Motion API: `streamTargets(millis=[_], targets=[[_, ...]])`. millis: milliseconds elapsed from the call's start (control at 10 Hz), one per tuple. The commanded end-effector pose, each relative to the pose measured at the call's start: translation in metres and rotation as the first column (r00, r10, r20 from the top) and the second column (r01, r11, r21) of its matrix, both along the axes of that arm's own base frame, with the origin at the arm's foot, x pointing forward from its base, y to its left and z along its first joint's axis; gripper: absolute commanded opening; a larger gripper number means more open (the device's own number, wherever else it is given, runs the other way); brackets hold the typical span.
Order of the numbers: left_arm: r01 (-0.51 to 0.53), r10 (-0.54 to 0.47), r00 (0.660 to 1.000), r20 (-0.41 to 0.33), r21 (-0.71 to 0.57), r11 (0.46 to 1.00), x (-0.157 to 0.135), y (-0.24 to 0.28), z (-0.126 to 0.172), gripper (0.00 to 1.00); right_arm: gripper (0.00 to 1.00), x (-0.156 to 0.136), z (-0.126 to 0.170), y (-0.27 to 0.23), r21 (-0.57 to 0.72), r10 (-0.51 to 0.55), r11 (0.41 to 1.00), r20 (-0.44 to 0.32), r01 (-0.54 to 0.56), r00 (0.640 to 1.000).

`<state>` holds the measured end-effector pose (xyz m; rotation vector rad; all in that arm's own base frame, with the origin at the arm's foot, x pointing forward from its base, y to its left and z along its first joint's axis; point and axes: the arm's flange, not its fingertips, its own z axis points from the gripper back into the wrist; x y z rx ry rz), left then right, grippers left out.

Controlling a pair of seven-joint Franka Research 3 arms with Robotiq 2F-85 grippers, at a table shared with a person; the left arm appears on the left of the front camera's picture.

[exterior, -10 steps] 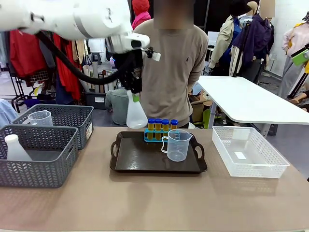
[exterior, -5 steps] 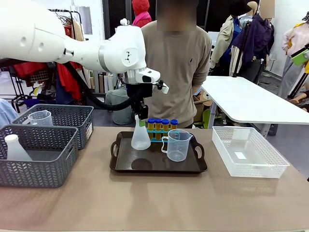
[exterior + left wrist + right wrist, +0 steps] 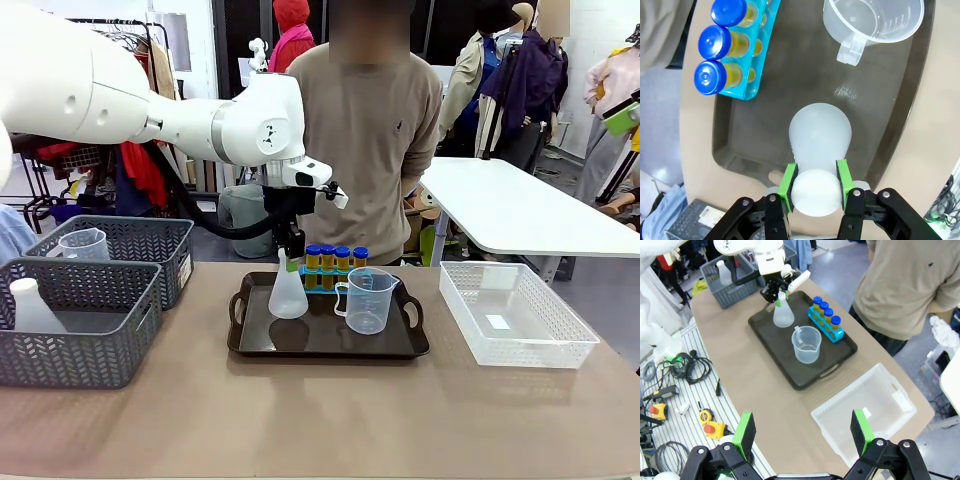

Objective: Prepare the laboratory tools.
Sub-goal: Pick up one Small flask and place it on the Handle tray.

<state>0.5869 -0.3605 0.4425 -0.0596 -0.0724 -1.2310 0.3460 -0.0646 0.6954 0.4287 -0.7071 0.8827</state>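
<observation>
- The conical flask (image 3: 288,298) is sitting lower than half a second ago; a second ago it was hanging high above the black tray (image 3: 262,343), and now its base is at the tray's floor, left of the measuring beaker (image 3: 367,299).
- The left gripper (image 3: 289,261) is coming down with it, pads clamped on the flask's neck; the wrist view is showing the green fingertips (image 3: 788,180) pressing either side of the neck (image 3: 815,192).
- The flask is standing upright (long axis vertical), neck up into the gripper and wide base down on the tray.
- It is resting just in front of the blue rack (image 3: 312,283), which is carrying the four blue-capped tubes (image 3: 335,259) at the tray's far edge; all of them are standing upright, caps up.
- The beaker is standing mouth up on the tray's right half, handle turned toward the flask.
- The right gripper (image 3: 802,432) is hanging high over the table with its jaws spread wide, gripping nothing.
- A person (image 3: 365,130) is standing at the far side, behind the tray.
</observation>
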Motion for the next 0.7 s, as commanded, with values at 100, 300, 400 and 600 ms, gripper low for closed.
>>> streamTargets(millis=[100,300,400,600], targets=[[0.029,-0.03,0.999,-0.016,-0.023,0.999,0.001,0.001,-0.007,0.0,1.0,0.001,0.001,0.0,0.026,0.026,0.999,0.018,-0.026,1.0],[0.029,-0.029,0.999,-0.021,-0.026,0.999,-0.002,0.001,-0.011,0.0,1.0,0.001,0.001,0.0,0.026,0.026,0.999,0.018,-0.026,1.0],[0.031,-0.032,0.999,-0.021,-0.023,0.999,-0.001,0.0,-0.013,0.0,1.0,0.001,0.001,0.0,0.026,0.026,0.999,0.018,-0.026,1.0],[0.032,-0.033,0.999,-0.029,-0.038,0.999,0.0,-0.001,-0.015,0.0,1.0,0.001,0.001,0.0,0.026,0.026,0.999,0.018,-0.026,1.0]])
